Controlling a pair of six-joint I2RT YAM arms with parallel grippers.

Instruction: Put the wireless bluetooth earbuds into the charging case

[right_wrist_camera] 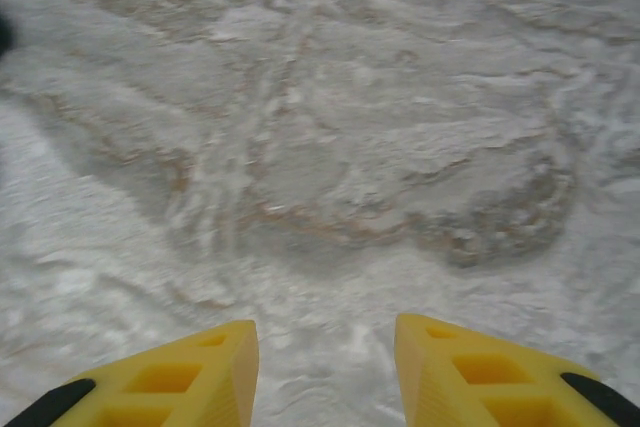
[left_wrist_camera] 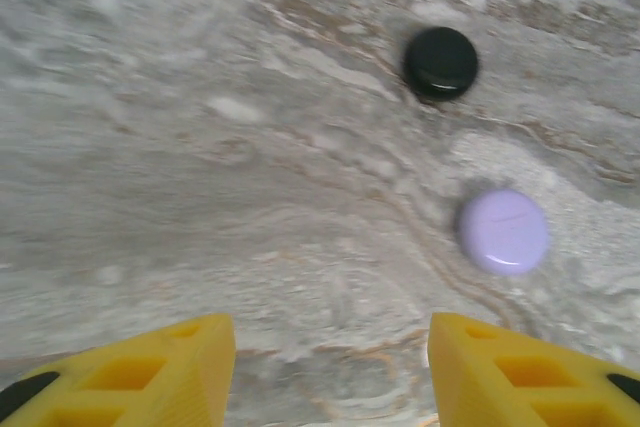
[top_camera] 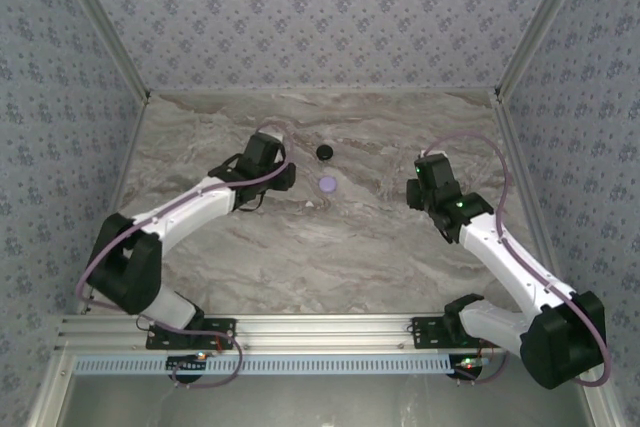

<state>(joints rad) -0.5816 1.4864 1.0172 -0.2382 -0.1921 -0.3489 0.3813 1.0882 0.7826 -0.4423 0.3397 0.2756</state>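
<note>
**Top view.** The small black round puck-like charging case (top_camera: 324,151) is lying on the grey marble-patterned table (top_camera: 300,257). It is sitting at 12 o'clock of a pale lavender flat disc (top_camera: 328,184), near it but not touching. You are holding the left claw (top_camera: 283,177) at 9 o'clock of the disc, and the right claw (top_camera: 416,193) well apart from it at 3 o'clock.

**Left wrist view.** Your left claw (left_wrist_camera: 330,347) is hanging over the table with its yellow fingers (left_wrist_camera: 190,367) standing apart, gripping nothing. The charging case (left_wrist_camera: 440,63) is lying at 1 o'clock of the claw and the disc (left_wrist_camera: 503,232) at 2 o'clock.

**Right wrist view.** Your right claw (right_wrist_camera: 325,347) is standing with its fingers apart over the marble surface, clasping nothing.
</note>
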